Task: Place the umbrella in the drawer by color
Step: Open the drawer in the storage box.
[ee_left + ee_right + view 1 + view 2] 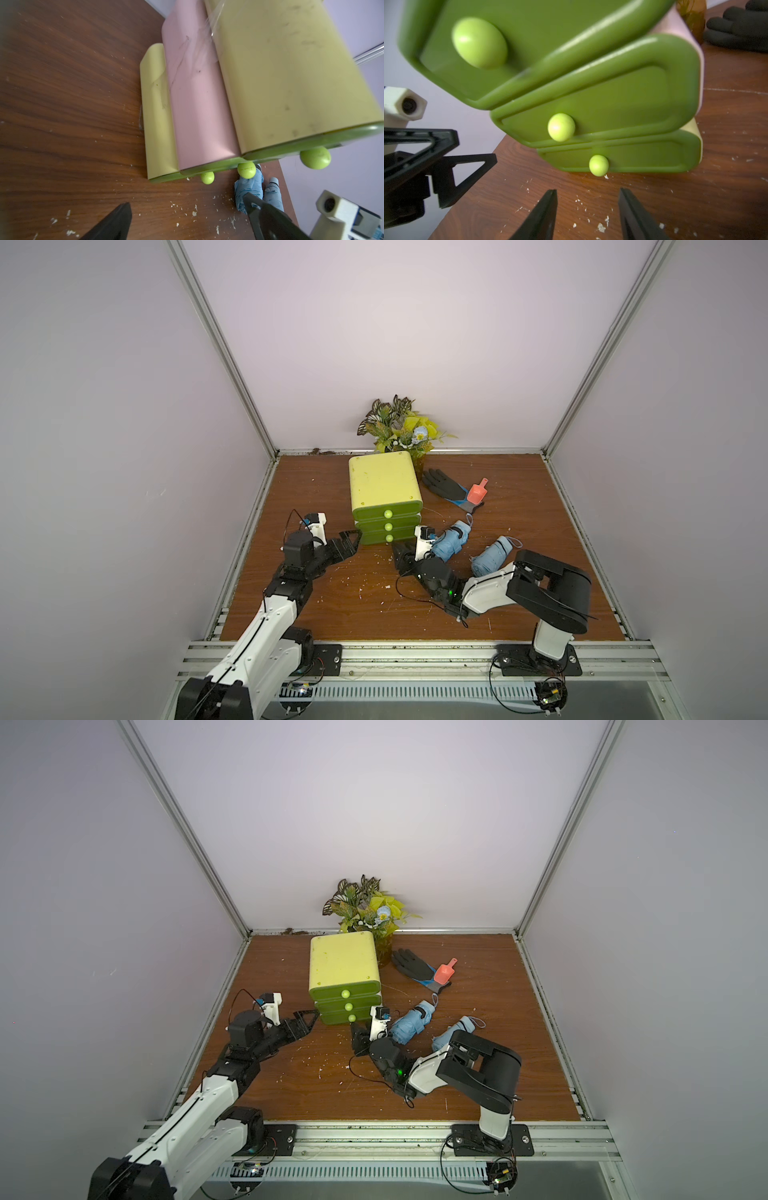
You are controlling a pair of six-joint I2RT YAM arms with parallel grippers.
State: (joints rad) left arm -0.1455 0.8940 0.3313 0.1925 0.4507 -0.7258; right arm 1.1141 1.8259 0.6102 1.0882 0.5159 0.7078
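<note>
A drawer unit (pixel 384 481) (pixel 343 961) stands at the back middle, three green fronts with pale green knobs, all pushed in. Its sides are yellow, pink (pixel 197 104) and yellow from the top down. Two folded blue umbrellas (pixel 451 541) (pixel 492 560) lie on the table right of it. My right gripper (pixel 587 190) (pixel 398 548) is open and empty, just short of the bottom knob (pixel 598 165). My left gripper (pixel 187 200) (pixel 351 541) is wide open and empty beside the unit's lower left corner.
Behind the umbrellas lie a black glove (pixel 444 485) and an orange scoop (pixel 478 490). A potted plant (pixel 401 427) stands behind the drawer unit against the back wall. White crumbs (pixel 601 227) are scattered on the wooden table. Walls close in three sides.
</note>
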